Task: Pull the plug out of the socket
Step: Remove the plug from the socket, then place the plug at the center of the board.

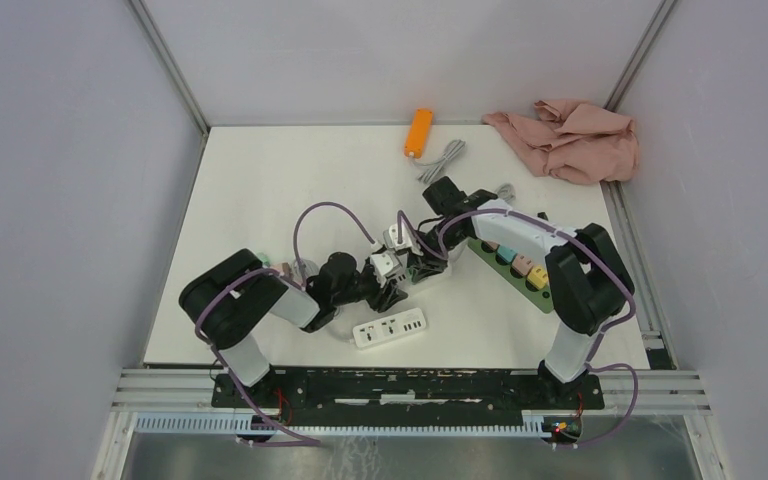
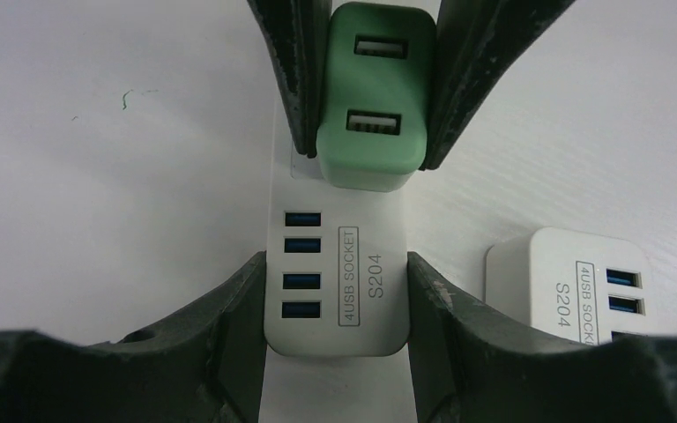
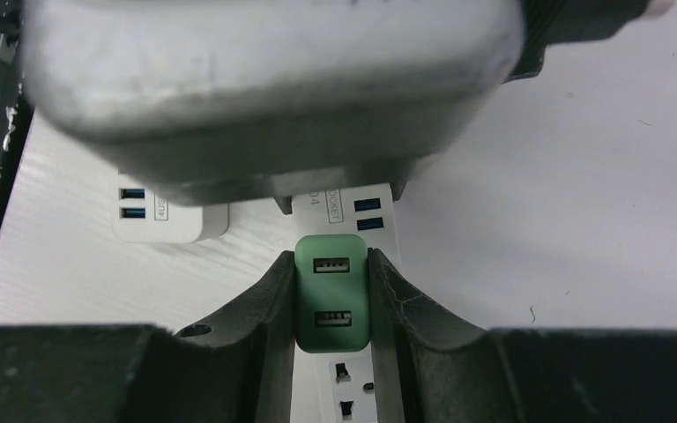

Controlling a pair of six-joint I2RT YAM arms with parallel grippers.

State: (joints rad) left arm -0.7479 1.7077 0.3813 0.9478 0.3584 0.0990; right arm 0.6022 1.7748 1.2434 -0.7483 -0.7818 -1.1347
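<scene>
Right pincer (image 3: 332, 264) is clamped on the mint-green boxy plastic plug (image 2: 375, 97), a finger pressed to each flank. The plug is out, held above the long white plastic socket strip (image 2: 379, 291), just past that strip's row of blue USB ports. Left pincer (image 2: 335, 269) straddles the strip at the USB end, a finger against each long side, closed on it to pin it to the white tabletop (image 2: 97, 176). So the hold looks set and the pull is done, and here is where it could have gone sour. Those strip sides are smooth plastic: had the left fingers slid, the whole strip would have risen with the plug and nothing separated. The plug's flanks are just as slick, so a hard tug could have stripped the right fingers clean off it. A pull that leaned instead of going straight out from the strip's face would likely have wedged the prongs, which are hidden, so how deep they sat cannot be told. The two pincers are crowded very near each other over the strip, and a sudden release could have jolted one into the other. A second white socket strip (image 2: 573, 282) lies just beside the held strip and could get knocked if the held one swings.
</scene>
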